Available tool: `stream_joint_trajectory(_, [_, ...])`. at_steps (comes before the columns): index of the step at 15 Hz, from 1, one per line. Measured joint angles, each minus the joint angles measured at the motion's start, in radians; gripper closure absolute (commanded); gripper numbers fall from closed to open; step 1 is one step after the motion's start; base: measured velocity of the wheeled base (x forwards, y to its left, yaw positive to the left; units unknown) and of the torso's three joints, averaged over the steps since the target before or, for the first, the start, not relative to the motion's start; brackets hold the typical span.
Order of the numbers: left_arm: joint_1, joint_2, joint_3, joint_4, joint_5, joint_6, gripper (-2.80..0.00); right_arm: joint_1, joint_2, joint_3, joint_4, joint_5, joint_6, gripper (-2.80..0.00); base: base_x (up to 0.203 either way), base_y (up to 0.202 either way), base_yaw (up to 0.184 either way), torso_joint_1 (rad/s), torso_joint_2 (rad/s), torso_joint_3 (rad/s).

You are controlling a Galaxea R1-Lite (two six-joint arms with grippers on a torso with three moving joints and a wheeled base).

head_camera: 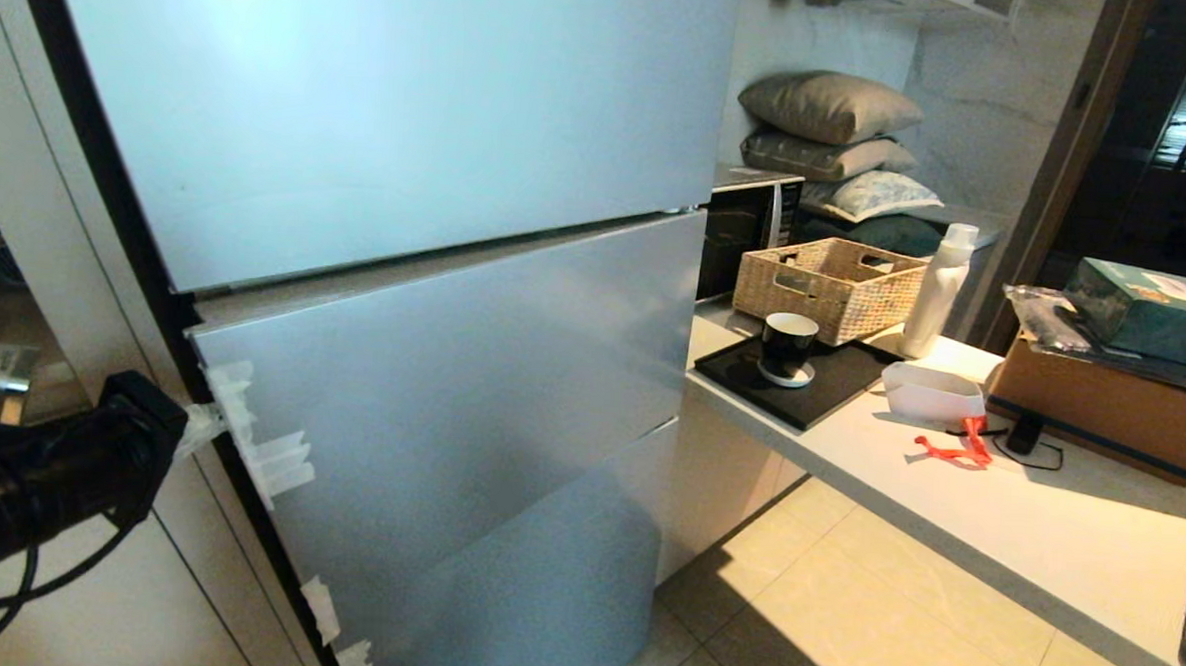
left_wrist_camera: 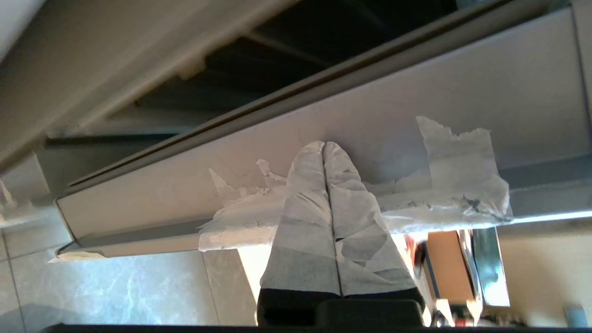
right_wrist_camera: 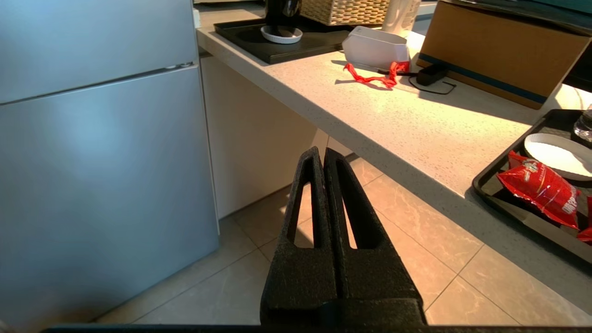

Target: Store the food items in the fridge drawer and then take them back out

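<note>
Right wrist view shows the red packet [right_wrist_camera: 541, 187] lying on a black tray [right_wrist_camera: 518, 206] on the counter [right_wrist_camera: 416, 125], not yet stored. Taped left gripper [left_wrist_camera: 324, 148], pinched together and empty, presses the fridge door's [head_camera: 431, 366] taped edge [left_wrist_camera: 434, 203], probably opening it; next it must swing the door wide. Right gripper [right_wrist_camera: 323, 155] hangs clenched over floor tiles [right_wrist_camera: 407, 212].

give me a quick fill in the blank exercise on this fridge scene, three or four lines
1. The left end effector, its fingers wrapped in tape, rests against the taped edge of the fridge ____.
2. The right end effector hangs over the floor with its fingers ____.
3. The red packet lies on a black ____.
4. The black mug stands just in front of the wicker ____.

Missing words: door; shut; tray; basket
</note>
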Motion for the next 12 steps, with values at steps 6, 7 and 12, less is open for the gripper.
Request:
stream_joint_trajectory(6, [-0.190,-0.234,0.152,0.004,-0.009,-0.016,0.00,0.000,0.000,0.000,0.000,0.000,0.000,0.00,0.000,0.000,0.000,0.000,0.00,0.000])
stream_joint_trajectory(7, [-0.217,-0.291,0.183,0.009,-0.009,-0.022,0.00,0.001,0.000,0.000,0.000,0.000,0.000,0.00,0.000,0.000,0.000,0.000,0.00,0.000])
stream_joint_trajectory(12, [-0.259,-0.599,0.241,0.171,0.009,-0.017,0.00,0.001,0.000,0.000,0.000,0.000,0.000,0.00,0.000,0.000,0.000,0.000,0.00,0.000])
